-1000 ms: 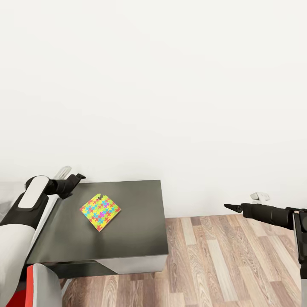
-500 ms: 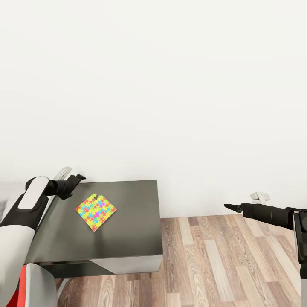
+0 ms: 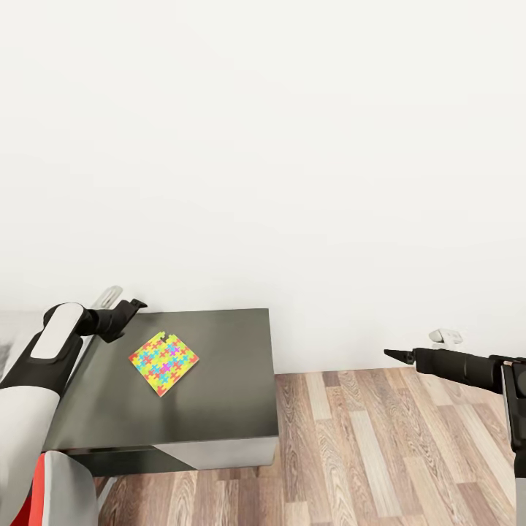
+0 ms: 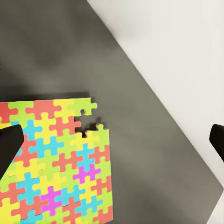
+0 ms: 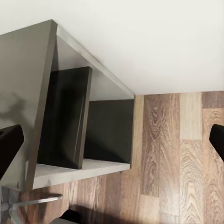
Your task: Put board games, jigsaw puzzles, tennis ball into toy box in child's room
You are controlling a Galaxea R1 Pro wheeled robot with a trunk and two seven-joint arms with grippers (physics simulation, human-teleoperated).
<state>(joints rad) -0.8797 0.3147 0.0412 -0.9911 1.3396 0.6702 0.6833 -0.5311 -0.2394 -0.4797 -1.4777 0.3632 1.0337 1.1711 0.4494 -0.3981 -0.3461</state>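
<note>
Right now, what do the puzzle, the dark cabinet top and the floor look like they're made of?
The jigsaw puzzle looks like thin matte card or foam: flat interlocking coloured pieces, no gloss. The cabinet top seems a smooth dark grey laminate or painted board with a soft sheen, though which one is unclear. The floor looks like wood planks, with visible grain and seams.

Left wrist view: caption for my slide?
Open left tool above a multicoloured jigsaw puzzle lying flat on the dark grey cabinet top.

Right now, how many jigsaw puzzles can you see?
1. The jigsaw lies flat on the dark cabinet top, near the left pincer. Others may be out of view.
</note>
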